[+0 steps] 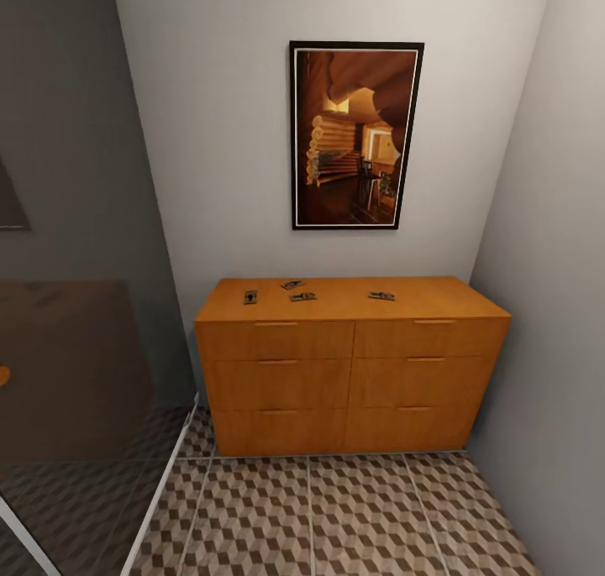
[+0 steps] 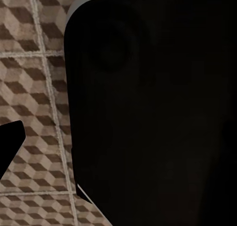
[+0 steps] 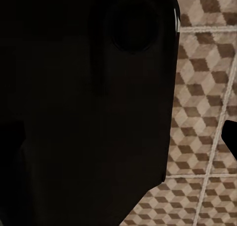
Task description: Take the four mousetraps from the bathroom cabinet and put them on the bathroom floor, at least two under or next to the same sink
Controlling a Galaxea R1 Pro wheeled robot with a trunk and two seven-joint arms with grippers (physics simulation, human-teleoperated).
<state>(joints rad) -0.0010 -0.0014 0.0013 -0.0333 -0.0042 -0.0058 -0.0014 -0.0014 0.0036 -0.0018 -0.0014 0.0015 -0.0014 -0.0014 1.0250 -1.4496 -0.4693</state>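
The cabinet (image 1: 353, 374), a low orange-brown chest of drawers, stands against the far wall in the head view with all drawers shut. On its top lie several mousetraps: one at the left (image 1: 250, 296), two near the middle (image 1: 292, 285) (image 1: 303, 296) and one further right (image 1: 381, 295). The bathroom floor (image 1: 336, 517) with its cube pattern runs in front of it. Each wrist view looks down past a large black robot part at the same tiles (image 2: 34, 87) (image 3: 202, 87). A dark fingertip (image 2: 10, 147) (image 3: 232, 139) juts in at each picture's edge. The sink is out of view.
A framed picture (image 1: 356, 135) hangs above the cabinet. A dark glass partition (image 1: 76, 307) with a white bottom rail (image 1: 160, 492) closes the left side. A plain wall (image 1: 555, 307) closes the right, leaving a narrow strip of floor.
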